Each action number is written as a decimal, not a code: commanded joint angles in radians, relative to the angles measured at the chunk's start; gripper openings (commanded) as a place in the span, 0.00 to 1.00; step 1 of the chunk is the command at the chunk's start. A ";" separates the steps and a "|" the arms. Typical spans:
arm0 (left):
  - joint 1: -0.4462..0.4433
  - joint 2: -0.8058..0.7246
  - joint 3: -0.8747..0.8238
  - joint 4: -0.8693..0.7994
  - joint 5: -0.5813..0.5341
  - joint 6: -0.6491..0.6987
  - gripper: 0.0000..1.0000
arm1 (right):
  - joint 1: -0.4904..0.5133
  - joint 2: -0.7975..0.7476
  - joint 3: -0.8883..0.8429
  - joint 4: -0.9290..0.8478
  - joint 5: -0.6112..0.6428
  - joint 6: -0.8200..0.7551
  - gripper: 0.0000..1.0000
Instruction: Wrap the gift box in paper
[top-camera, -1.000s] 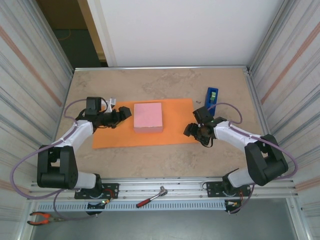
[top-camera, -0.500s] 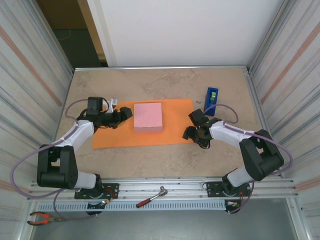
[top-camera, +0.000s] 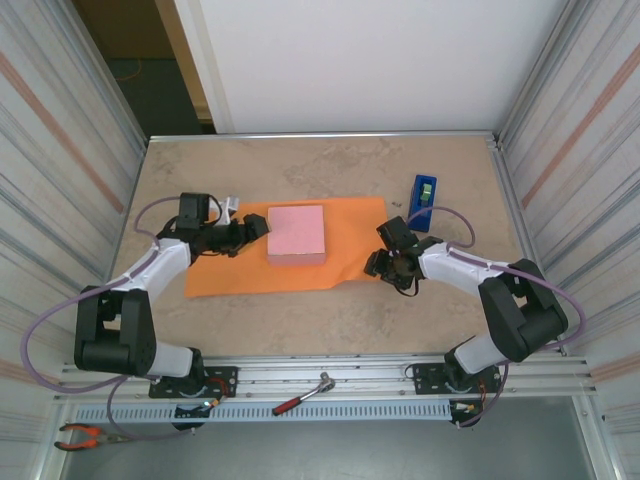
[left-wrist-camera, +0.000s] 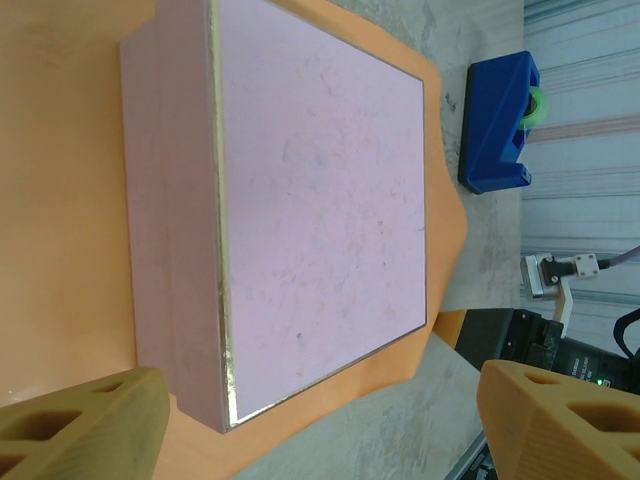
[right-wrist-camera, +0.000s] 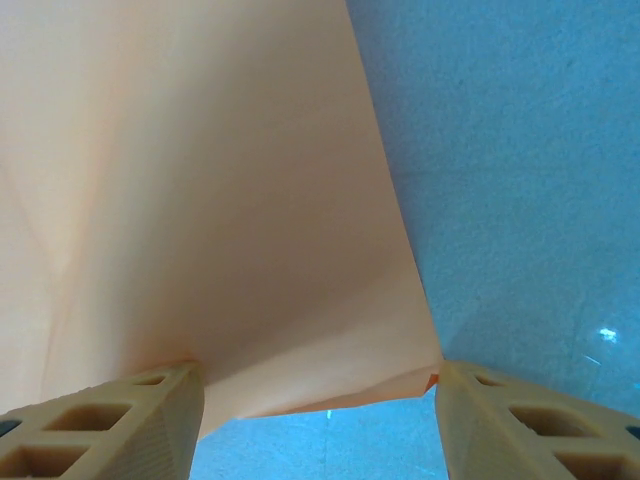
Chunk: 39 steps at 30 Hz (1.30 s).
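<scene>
The flat, pale pink gift box (top-camera: 296, 234), roughly square, lies on the matte orange paper (top-camera: 240, 275). The left gripper (top-camera: 258, 232), at its 9 o'clock, gapes wide and empty. The right gripper (top-camera: 378, 262), at 4 o'clock, has its 2 fingers (right-wrist-camera: 110, 410) parted astride the paper's buckled corner.

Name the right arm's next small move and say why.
Probably close the right pincer on the edge of the paper. In the right wrist view that edge lies between its fingers and the jaws stand apart, so nothing looks gripped yet. The gift box sits mid-sheet, so this flap must be held before it can fold over the box.
</scene>
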 joint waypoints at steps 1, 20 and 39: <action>-0.008 0.005 0.033 -0.018 0.012 -0.003 0.81 | -0.012 -0.031 -0.023 0.037 -0.017 0.014 0.62; -0.020 0.005 0.045 -0.025 -0.001 0.001 0.81 | -0.073 0.009 -0.069 0.433 -0.236 -0.032 0.73; -0.022 0.006 0.044 -0.012 0.005 -0.005 0.82 | -0.073 -0.064 -0.066 0.391 -0.230 -0.031 0.77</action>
